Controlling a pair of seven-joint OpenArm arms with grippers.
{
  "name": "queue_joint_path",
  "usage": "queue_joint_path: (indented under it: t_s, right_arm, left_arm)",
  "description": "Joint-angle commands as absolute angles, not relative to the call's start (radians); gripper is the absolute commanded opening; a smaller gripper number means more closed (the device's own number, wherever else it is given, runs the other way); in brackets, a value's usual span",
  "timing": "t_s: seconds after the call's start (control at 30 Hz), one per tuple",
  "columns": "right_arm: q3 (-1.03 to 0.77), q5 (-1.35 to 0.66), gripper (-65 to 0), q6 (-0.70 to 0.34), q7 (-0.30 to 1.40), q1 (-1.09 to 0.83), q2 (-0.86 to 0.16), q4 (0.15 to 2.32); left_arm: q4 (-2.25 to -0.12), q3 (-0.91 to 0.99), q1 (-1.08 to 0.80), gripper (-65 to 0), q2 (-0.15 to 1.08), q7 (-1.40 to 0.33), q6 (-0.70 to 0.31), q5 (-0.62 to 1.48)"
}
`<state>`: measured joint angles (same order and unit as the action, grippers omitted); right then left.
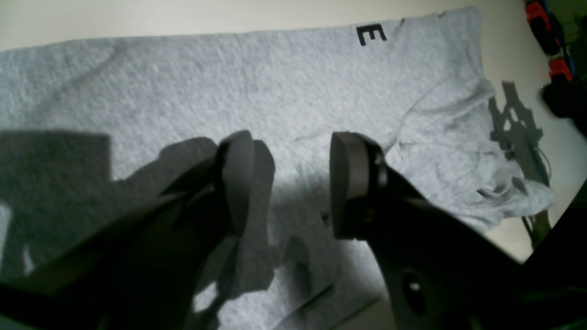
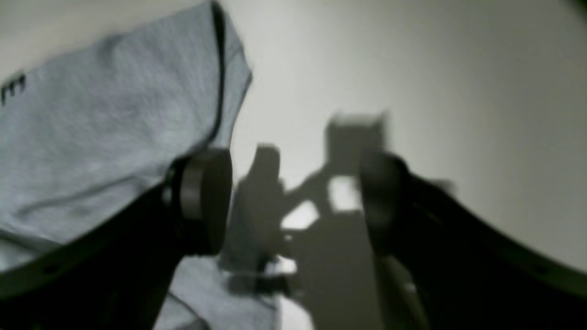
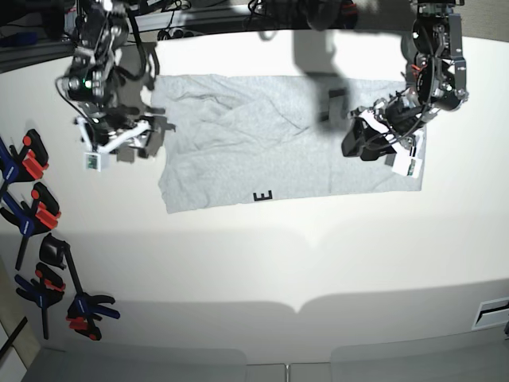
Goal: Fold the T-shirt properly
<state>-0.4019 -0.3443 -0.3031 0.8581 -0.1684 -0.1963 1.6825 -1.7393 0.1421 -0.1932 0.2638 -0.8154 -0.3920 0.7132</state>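
The light grey T-shirt [image 3: 270, 139] lies spread across the back of the white table [image 3: 262, 263], with a black letter E [image 3: 262, 195] at its near edge. My left gripper [image 1: 291, 183] hovers over the shirt's right part [image 1: 293, 87], open, with nothing between its fingers [image 1: 348, 183]; in the base view this left gripper [image 3: 359, 143] is at the right. My right gripper [image 2: 293, 201] is open over bare table just beside the shirt's edge [image 2: 114, 105]. Seen from the base, the right gripper [image 3: 145, 131] stands at the shirt's left end. The right wrist picture is blurred.
Several blue and black clamps with red tips [image 3: 36, 215] lie along the table's left side, and more red-tipped clamps [image 1: 550, 46] show past the shirt in the left wrist view. Cables [image 3: 183, 16] run behind the table's back edge. A small vent-like plate [image 3: 493, 312] sits at the lower right.
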Motion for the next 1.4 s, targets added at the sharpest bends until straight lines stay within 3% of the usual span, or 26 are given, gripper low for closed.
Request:
queue_joint_path:
  t_s: [0.0, 0.27, 0.47, 0.63, 0.77, 0.93, 1.37]
  right_arm:
    - [-0.406, -0.373, -24.1, -0.320, 0.847, -0.146, -0.208, 1.674]
    - [-0.406, -0.535, -24.1, -0.361, 0.929, -0.131, -0.189, 1.499]
    - [-0.406, -0.536, -24.1, -0.458, 0.960, -0.130, -0.080, 1.452]
    - [-0.406, -0.536, -25.1, -0.468, 0.949, -0.129, 0.007, 1.452]
    - [-0.406, -0.535, -34.4, -0.467, 0.934, -0.116, 0.005, 1.453]
    - [-0.408, -0.525, -65.0, -0.453, 0.905, -0.062, -0.019, 1.453]
    - [-0.572, -0.410, -65.0, -0.434, 0.889, 0.093, -0.050, 1.453]
  left_arm:
    - [-1.758, 0.144, -0.183, -39.4, 0.272, -0.798, -0.396, 0.733]
    - [-1.758, 0.144, -0.183, -39.4, 0.272, -0.798, -0.396, 0.733]
    - [-1.758, 0.144, -0.183, -39.4, 0.272, -0.798, -0.395, 0.733]
    - [-1.758, 0.144, -0.183, -39.4, 0.272, -0.799, -0.396, 0.733]
    - [-1.758, 0.144, -0.183, -39.4, 0.272, -0.799, -0.396, 0.733]
    - [-1.758, 0.144, -0.183, -39.4, 0.272, -0.799, -0.396, 0.733]
    - [-1.758, 0.142, -0.202, -39.4, 0.231, -0.768, -0.396, 0.729]
